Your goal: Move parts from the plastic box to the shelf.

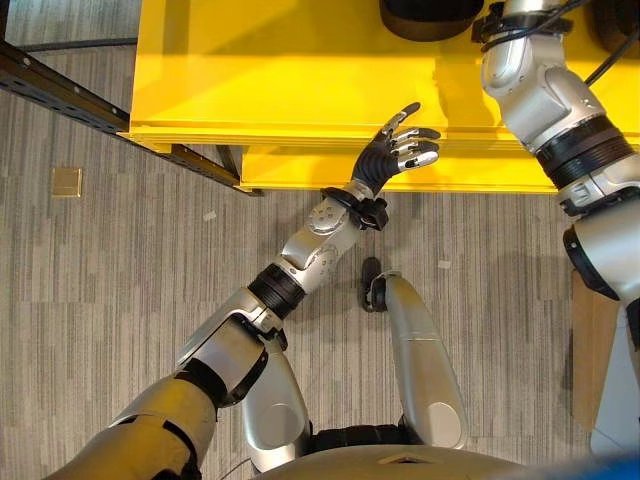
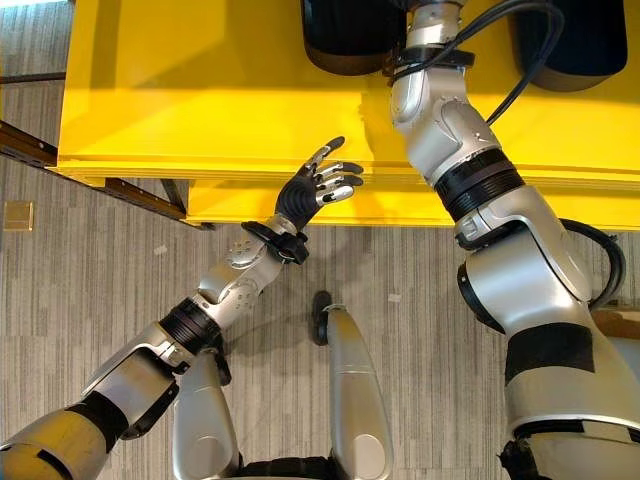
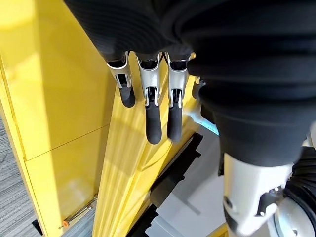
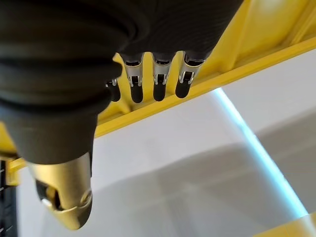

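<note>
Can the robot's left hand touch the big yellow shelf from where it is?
Probably yes. The left hand hangs open right beside the yellow shelf, fingers straight, with nothing between them.

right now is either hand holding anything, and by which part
Nothing is held. The left hand hovers open by the edge of the yellow shelf; the right hand has relaxed, empty fingers above the shelf's yellow rim.

Your head's two eyes look straight down, sharing the yellow shelf (image 1: 300, 80) and floor (image 1: 120, 260); each wrist camera peers close along its fingers at that shelf.
</note>
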You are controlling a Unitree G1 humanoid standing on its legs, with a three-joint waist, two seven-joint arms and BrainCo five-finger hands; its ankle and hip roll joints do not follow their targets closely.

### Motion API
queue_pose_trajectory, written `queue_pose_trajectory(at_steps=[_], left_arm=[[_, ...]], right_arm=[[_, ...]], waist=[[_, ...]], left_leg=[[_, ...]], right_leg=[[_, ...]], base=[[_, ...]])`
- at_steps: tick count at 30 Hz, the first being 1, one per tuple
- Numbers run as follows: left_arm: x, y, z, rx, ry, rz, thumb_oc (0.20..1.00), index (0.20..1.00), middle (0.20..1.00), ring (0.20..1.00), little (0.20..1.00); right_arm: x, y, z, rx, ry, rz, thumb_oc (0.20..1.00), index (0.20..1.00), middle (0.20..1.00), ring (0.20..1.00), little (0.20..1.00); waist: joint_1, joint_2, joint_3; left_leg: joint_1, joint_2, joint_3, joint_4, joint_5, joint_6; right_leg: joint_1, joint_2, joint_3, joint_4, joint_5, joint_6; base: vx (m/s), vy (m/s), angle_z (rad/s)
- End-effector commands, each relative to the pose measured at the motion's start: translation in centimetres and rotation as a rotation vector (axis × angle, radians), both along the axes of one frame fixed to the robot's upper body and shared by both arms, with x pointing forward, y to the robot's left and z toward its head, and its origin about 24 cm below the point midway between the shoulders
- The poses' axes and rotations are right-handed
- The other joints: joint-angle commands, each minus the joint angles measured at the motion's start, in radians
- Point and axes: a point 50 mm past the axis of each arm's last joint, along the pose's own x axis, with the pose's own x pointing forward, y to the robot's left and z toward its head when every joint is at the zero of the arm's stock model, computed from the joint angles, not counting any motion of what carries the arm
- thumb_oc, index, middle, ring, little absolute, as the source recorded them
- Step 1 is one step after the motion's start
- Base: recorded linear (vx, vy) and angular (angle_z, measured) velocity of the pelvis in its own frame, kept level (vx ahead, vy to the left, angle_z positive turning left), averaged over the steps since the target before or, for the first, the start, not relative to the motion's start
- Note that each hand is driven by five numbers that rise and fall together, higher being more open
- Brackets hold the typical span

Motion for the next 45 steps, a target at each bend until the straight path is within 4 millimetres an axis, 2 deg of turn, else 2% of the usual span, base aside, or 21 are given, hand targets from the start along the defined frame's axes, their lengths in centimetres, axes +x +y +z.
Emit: queue_pose_trajectory(at_steps=[1,4,8,15,23,30,36,37,41,45], left_arm=[[-0.4,-0.2,2.7,-0.101,-0.141,0.001,1.000,1.000,1.000,1.000,1.000],[-0.3,0.0,2.7,-0.100,-0.143,0.009,1.000,1.000,1.000,1.000,1.000],[-0.3,0.0,2.8,-0.098,-0.148,0.011,1.000,1.000,1.000,1.000,1.000],[-0.5,-0.1,3.1,-0.097,-0.156,0.012,1.000,1.000,1.000,1.000,1.000],[-0.4,-0.1,3.3,-0.100,-0.158,0.010,1.000,1.000,1.000,1.000,1.000],[-0.6,0.0,3.3,-0.096,-0.165,0.006,1.000,1.000,1.000,1.000,1.000],[-0.7,0.0,3.5,-0.107,-0.166,0.004,1.000,1.000,1.000,1.000,1.000],[-0.6,0.0,3.6,-0.109,-0.171,0.005,1.000,1.000,1.000,1.000,1.000],[-0.7,-0.1,3.9,-0.115,-0.176,0.010,1.000,1.000,1.000,1.000,1.000],[-0.8,-0.1,4.0,-0.121,-0.177,0.017,1.000,1.000,1.000,1.000,1.000]], right_arm=[[0.7,-0.4,-1.7,-0.063,0.104,-0.044,1.000,1.000,1.000,1.000,1.000],[1.2,-0.8,-2.4,0.001,0.163,-0.054,1.000,1.000,1.000,1.000,1.000],[1.5,-0.8,-2.7,-0.008,0.185,-0.066,1.000,1.000,1.000,1.000,1.000],[2.4,-1.6,-3.9,0.029,0.326,-0.124,1.000,1.000,1.000,1.000,1.000],[2.4,-0.9,-3.0,-0.111,0.300,-0.173,1.000,1.000,1.000,1.000,1.000],[2.9,-0.2,-4.9,-0.132,0.442,-0.126,1.000,1.000,1.000,1.000,1.000],[2.6,0.0,-4.6,-0.125,0.363,-0.168,1.000,1.000,1.000,1.000,1.000],[2.5,-0.3,-4.3,-0.067,0.333,-0.158,1.000,1.000,1.000,1.000,1.000],[2.2,0.2,-3.9,-0.016,0.303,-0.078,1.000,1.000,1.000,1.000,1.000],[1.3,0.9,-2.9,-0.037,0.265,-0.013,1.000,1.000,1.000,1.000,1.000]], waist=[[-0.010,0.019,-0.045],[-0.009,0.020,-0.045],[-0.008,0.020,-0.046],[-0.010,0.023,-0.054],[-0.006,0.028,-0.060],[-0.006,0.025,-0.059],[-0.008,0.029,-0.056],[-0.010,0.030,-0.056],[-0.013,0.030,-0.056],[-0.025,0.029,-0.060]], left_leg=[[-0.045,0.051,-0.032,-0.158,0.193,0.020],[-0.041,0.050,-0.030,-0.164,0.194,0.019],[-0.039,0.047,-0.030,-0.169,0.195,0.018],[-0.022,0.044,-0.017,-0.181,0.187,0.017],[-0.015,0.036,-0.016,-0.178,0.179,0.017],[-0.009,0.038,-0.010,-0.191,0.185,0.016],[-0.001,0.037,-0.006,-0.198,0.187,0.017],[-0.002,0.036,-0.005,-0.202,0.190,0.016],[0.000,0.036,-0.002,-0.209,0.192,0.015],[0.009,0.036,0.005,-0.220,0.192,0.013]], right_leg=[[0.049,-0.062,-0.038,0.121,-0.061,0.130],[0.056,-0.062,-0.038,0.101,-0.051,0.128],[0.060,-0.063,-0.038,0.087,-0.042,0.130],[0.079,-0.065,-0.033,0.041,-0.018,0.133],[0.093,-0.072,-0.033,0.010,-0.001,0.137],[0.100,-0.073,-0.034,-0.005,0.005,0.136],[0.103,-0.072,-0.030,-0.019,0.013,0.137],[0.103,-0.072,-0.030,-0.026,0.018,0.138],[0.106,-0.071,-0.029,-0.040,0.023,0.139],[0.110,-0.071,-0.025,-0.057,0.029,0.141]], base=[[-0.05,0.016,0.00],[-0.03,0.019,-0.01],[-0.01,0.006,-0.01],[-0.03,0.032,-0.01],[0.00,0.004,0.00],[-0.02,0.007,0.01],[-0.02,0.011,0.00],[-0.04,0.034,0.00],[-0.02,0.016,-0.01],[-0.01,0.040,-0.02]])
